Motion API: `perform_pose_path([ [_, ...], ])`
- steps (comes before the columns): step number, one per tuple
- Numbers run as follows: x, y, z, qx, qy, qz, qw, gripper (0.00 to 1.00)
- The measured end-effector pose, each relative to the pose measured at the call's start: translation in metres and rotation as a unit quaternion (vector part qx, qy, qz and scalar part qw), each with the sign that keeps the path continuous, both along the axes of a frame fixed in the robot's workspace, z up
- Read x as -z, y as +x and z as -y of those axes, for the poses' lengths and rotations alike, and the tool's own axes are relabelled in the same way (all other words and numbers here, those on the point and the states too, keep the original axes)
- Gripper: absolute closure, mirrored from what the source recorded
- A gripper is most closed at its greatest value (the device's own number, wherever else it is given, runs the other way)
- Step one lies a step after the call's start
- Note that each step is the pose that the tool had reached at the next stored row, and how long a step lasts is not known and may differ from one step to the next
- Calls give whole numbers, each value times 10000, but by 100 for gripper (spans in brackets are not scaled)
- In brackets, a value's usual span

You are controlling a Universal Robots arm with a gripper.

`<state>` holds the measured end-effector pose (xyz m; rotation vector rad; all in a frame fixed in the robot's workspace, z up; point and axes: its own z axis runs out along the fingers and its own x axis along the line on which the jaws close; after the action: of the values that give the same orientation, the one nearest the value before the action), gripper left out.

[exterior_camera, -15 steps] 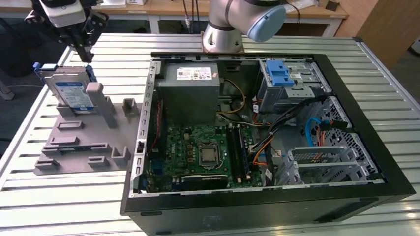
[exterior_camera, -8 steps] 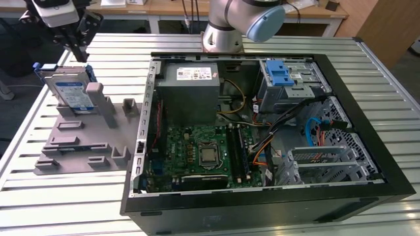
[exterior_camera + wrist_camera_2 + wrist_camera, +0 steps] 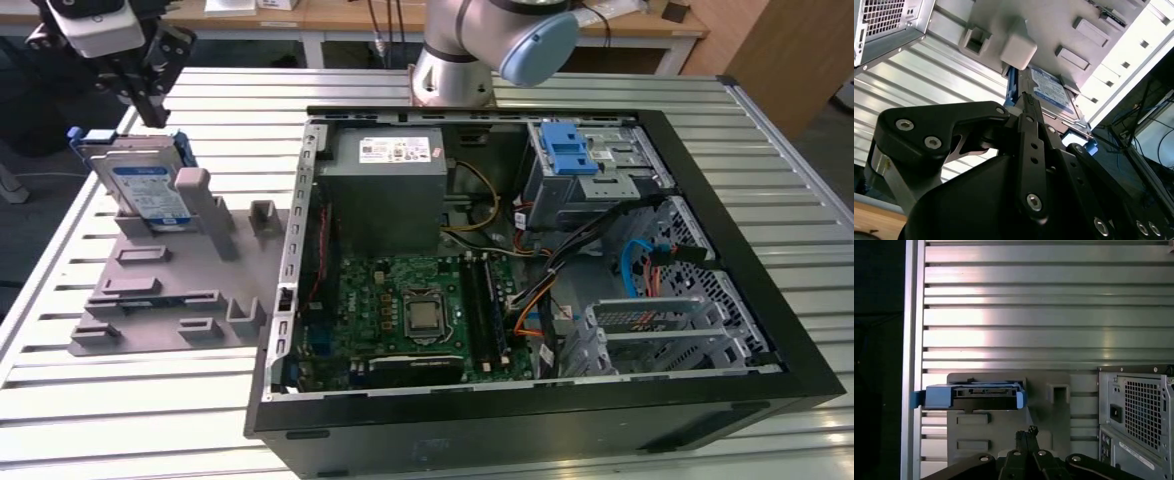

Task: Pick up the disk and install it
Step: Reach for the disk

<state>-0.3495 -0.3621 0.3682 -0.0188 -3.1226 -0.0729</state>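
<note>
You've picked up nothing yet: the gripper [image 3: 151,108], fingers [image 3: 1024,440] pressed together and empty, hangs just above the disk [image 3: 147,190], which stands uninstalled in its holder [image 3: 147,290].

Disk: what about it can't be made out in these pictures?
Exterior view: the disk's lower corner, behind the holder's post; also whether the gripper touches it.
First wrist view: its label, since it is seen edge-on.
Second wrist view: its near end, covered by the gripper.
</note>
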Motion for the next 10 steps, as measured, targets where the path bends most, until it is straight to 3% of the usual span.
perform_pose_path([
  [10,14,-128,-16,0,0,0,10000,89],
])
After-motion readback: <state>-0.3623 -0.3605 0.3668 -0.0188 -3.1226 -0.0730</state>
